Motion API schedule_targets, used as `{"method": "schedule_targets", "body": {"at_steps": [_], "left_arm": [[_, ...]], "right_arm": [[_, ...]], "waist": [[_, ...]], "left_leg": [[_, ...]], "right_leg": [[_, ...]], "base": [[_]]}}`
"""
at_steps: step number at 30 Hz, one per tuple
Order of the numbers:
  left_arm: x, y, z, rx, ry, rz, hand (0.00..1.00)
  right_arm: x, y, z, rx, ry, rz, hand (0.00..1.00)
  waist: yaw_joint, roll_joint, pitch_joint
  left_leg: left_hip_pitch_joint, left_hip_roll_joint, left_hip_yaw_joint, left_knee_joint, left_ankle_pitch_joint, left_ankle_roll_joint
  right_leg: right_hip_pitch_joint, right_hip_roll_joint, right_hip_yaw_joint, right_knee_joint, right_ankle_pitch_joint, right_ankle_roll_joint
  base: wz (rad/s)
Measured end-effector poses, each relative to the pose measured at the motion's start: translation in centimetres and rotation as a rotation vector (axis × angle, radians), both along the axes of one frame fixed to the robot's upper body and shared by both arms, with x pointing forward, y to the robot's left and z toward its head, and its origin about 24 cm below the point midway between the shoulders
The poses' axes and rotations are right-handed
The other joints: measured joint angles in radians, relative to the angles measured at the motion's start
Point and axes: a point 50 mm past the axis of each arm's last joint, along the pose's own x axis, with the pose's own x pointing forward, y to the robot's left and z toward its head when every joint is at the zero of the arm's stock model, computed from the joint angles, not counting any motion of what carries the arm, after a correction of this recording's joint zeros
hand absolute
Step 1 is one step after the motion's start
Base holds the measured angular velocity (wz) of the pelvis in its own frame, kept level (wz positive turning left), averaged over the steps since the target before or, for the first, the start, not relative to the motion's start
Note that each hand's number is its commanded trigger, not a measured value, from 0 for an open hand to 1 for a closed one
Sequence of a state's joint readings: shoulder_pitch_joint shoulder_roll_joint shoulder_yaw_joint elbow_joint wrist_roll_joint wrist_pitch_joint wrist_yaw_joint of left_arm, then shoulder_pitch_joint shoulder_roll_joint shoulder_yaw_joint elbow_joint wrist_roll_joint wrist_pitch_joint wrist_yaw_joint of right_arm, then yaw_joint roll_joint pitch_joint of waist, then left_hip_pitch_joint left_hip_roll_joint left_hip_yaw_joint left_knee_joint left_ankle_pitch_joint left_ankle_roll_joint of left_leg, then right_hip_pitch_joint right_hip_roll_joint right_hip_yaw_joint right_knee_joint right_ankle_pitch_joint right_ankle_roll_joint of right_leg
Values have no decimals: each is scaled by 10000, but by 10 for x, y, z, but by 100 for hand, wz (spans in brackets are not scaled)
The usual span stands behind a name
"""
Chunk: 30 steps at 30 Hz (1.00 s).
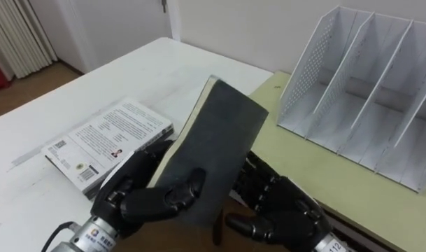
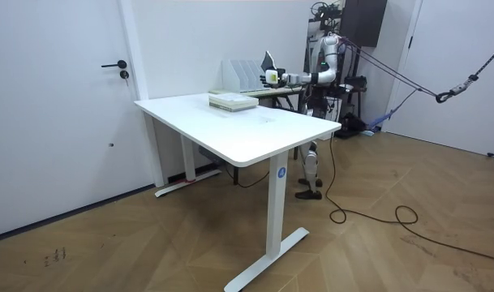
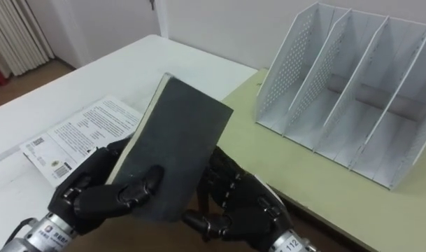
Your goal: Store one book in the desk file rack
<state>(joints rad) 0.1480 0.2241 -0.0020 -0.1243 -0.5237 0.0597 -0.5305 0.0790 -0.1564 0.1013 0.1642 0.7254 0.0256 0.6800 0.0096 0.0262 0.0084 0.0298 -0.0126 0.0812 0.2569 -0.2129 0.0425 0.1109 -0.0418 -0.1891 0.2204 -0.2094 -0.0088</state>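
My left fingers (image 1: 172,196) are curled round the dark book (image 1: 213,143), tilted up over the white desk's (image 1: 164,63) right edge. The file rack (image 1: 352,70) stands near the green desk's (image 1: 317,175) far edge.

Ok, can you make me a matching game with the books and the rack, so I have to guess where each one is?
Things:
1. dark book
2. white book
3. file rack

Places:
A. lying flat on the white desk
B. standing empty on the green table
C. held up in the left hand

Pairs: 1-C, 2-A, 3-B.
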Motion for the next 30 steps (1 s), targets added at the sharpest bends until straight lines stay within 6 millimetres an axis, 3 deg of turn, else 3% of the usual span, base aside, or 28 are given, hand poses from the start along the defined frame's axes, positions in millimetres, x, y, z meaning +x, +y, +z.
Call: {"method": "schedule_targets", "body": {"at_steps": [14, 26, 30], "left_arm": [[-3, -1, -7, -1297, 216, -836, 100], [-5, 4, -17, -1403, 666, -1180, 100], [-2, 5, -18, -1360, 661, -1296, 100]], "right_arm": [[0, 1, 17, 1441, -615, 454, 0], [-2, -5, 16, 930, -351, 860, 0], [0, -8, 20, 758, -501, 923, 0]], "waist": [[221, 45, -34], [257, 230, -65], [278, 282, -26]], "left_leg": [[-11, 14, 120, 8, 1, 9], [6, 14, 121, -35, -1, 10], [-41, 26, 138, -57, -1, 11]], "right_leg": [[-133, 2, 119, 7, 2, -3], [-143, 8, 164, 18, 5, -3], [-287, 11, 213, 175, 2, 0]], "base": [[-2], [0], [-3]]}}
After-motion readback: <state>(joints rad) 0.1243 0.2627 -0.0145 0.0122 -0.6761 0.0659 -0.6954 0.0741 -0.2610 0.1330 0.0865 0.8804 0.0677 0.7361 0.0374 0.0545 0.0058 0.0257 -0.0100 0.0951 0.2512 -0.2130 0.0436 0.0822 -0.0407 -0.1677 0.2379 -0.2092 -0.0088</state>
